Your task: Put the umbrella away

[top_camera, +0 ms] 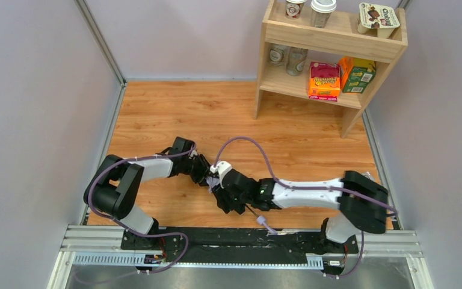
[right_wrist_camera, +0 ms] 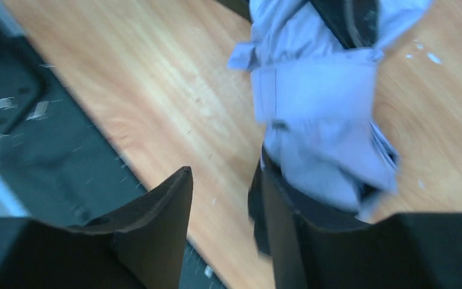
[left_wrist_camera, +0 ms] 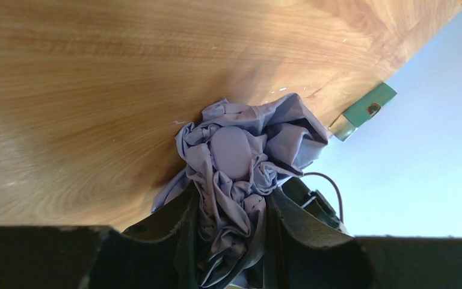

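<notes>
Overhead view, close wrist views sharing umbrella [left_wrist_camera: 234,150]

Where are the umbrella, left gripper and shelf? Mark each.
umbrella [left_wrist_camera: 231,150], left wrist view, on the bunched fabric's round centre.
left gripper [left_wrist_camera: 233,191], left wrist view, midway between its fingertips.
shelf [top_camera: 263,66], top external view, on its left side board.

Bright, even light from overhead, soft shadows on the worktop [top_camera: 156,114]. The top view is crisp. Motion blur smears the umbrella [right_wrist_camera: 319,114] in the right wrist view; the left wrist view shows pale sheen on the wood.
</notes>
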### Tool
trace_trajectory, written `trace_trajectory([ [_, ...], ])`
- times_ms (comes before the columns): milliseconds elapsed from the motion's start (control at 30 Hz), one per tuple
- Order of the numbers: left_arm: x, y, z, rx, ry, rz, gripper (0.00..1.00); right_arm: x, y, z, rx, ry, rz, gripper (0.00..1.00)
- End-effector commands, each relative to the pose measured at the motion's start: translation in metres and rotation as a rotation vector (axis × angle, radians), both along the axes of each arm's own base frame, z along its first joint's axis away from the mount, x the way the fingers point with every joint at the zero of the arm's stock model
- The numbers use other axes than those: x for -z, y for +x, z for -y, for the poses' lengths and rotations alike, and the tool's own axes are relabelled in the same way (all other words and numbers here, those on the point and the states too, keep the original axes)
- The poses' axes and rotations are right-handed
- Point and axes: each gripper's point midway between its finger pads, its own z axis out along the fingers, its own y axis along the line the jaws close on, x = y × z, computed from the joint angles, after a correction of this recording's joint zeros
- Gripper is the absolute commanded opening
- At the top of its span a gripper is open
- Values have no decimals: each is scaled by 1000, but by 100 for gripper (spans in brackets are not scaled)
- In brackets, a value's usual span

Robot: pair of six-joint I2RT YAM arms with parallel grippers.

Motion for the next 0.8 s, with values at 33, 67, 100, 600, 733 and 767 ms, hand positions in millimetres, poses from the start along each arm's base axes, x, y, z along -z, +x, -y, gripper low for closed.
trace_trajectory([
  [33, -26, 32, -25, 32, 153, 338, 0, -129, -13, 18, 33, 231, 18, 61],
  [67, -34, 37, -27, 31, 166, 392, 0, -146, -10, 25, 52, 259, 45, 66],
  [100, -54, 47, -34, 27, 205, 496, 0, -157, -7, 33, 74, 277, 67, 68],
  [600, -265, 61, -22, 302, 690, 1772, 0, -210, 45, 137, 449, 366, 303, 84],
  [733, -186, 48, 1, 452, 715, 1722, 0, -207, 42, 147, 464, 368, 298, 84],
  [767, -184, 39, 17, 465, 678, 1764, 0, -205, 42, 150, 469, 366, 298, 84],
])
